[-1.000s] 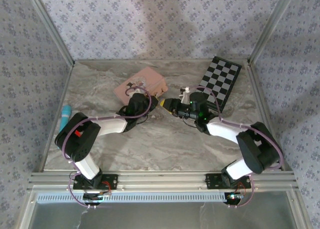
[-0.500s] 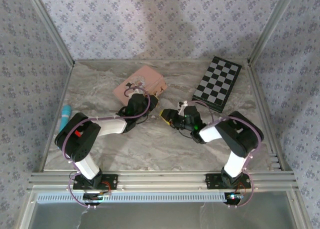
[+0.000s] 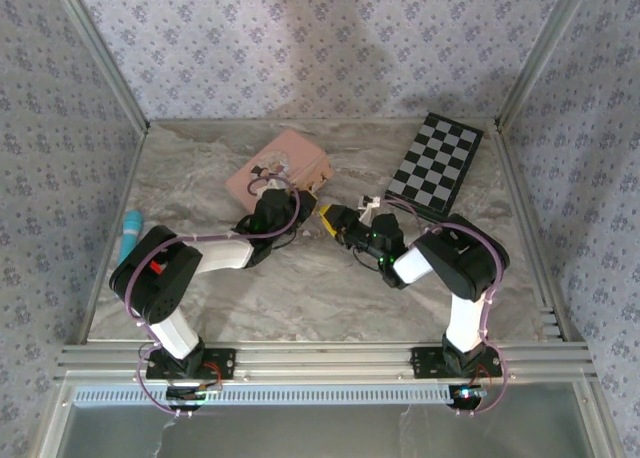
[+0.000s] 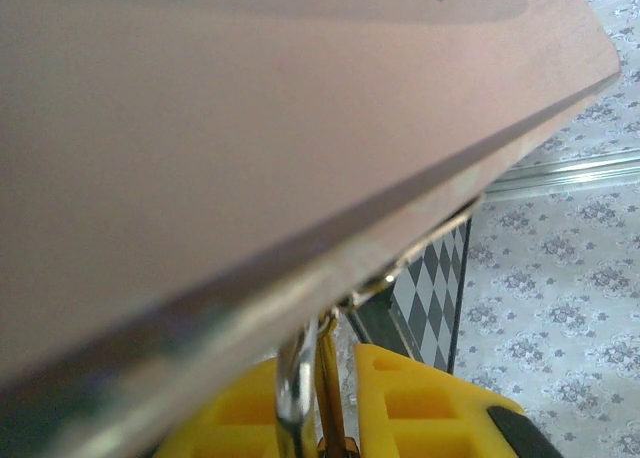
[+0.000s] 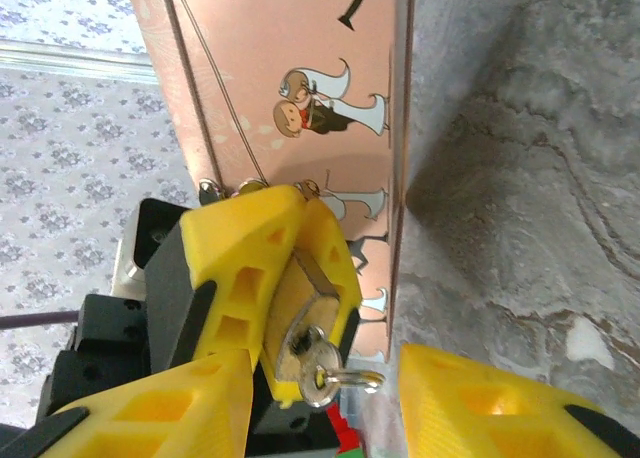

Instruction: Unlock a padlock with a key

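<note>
The right wrist view gives the clearest look at the small brass-gold padlock [image 5: 302, 303], grasped between the yellow ridged fingers of the left claw [image 5: 300, 268]. Its keyhole end faces that camera, with a silvery metal key [image 5: 320, 374] at it and another small silvery piece [image 5: 361, 380] sticking out sideways. The right claw [image 5: 325, 388] is released, its yellow fingers parted on either side of the key.

The left wrist view shows instead the padlock's thin silvery shackle [image 4: 297, 390], rising between the left fingers beside the blurred edge of the pink picture-lidded box [image 4: 220, 128]; the keyhole end is hidden there. Cartoon figures on the box's pink side are plain from the right wrist.

From above, the two claws meet nearly tip to tip by the box's near right corner, and the padlock is too small to make out. That view also takes in the whole black-and-grey checkered board [image 3: 437, 166] and a light-blue cylinder [image 3: 131, 234] at the tabletop's [image 3: 230, 298] left; the left wrist catches only part of the board.
</note>
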Available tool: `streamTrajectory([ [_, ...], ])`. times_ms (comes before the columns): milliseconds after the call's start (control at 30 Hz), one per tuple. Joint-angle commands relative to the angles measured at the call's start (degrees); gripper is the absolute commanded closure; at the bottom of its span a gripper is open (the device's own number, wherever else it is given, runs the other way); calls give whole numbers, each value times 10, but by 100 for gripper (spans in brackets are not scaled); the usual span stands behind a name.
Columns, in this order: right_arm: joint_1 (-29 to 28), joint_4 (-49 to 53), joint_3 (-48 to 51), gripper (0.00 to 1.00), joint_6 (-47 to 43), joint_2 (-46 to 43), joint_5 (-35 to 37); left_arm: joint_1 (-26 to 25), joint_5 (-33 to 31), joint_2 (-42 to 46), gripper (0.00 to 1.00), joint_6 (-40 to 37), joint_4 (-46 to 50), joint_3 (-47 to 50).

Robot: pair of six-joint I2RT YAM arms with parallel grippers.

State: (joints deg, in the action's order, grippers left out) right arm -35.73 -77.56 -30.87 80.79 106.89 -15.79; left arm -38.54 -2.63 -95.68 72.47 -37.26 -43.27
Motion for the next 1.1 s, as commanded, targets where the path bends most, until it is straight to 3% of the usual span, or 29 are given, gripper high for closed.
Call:
streamTrajectory([
  [0,-1,-22,-19,61,15,14,-3,-5,3,10,100,12,-61,-1],
  [333,-1,-22,-31,90,21,18,-5,-6,3,13,100,16,-68,4],
  [533,-5,-22,-34,88,27,15,-7,-7,3,10,100,22,-74,6],
  [733,2,-22,-40,100,47,16,-10,-10,12,6,100,18,-92,10],
  [800,9,-22,-47,100,82,16,-20,-12,25,0,100,0,-128,17],
  [933,40,-22,-70,100,185,-8,-62,-8,62,-32,100,-46,-286,53],
  [1067,77,-23,-115,100,335,-19,-112,1,114,-88,100,-68,-433,60],
])
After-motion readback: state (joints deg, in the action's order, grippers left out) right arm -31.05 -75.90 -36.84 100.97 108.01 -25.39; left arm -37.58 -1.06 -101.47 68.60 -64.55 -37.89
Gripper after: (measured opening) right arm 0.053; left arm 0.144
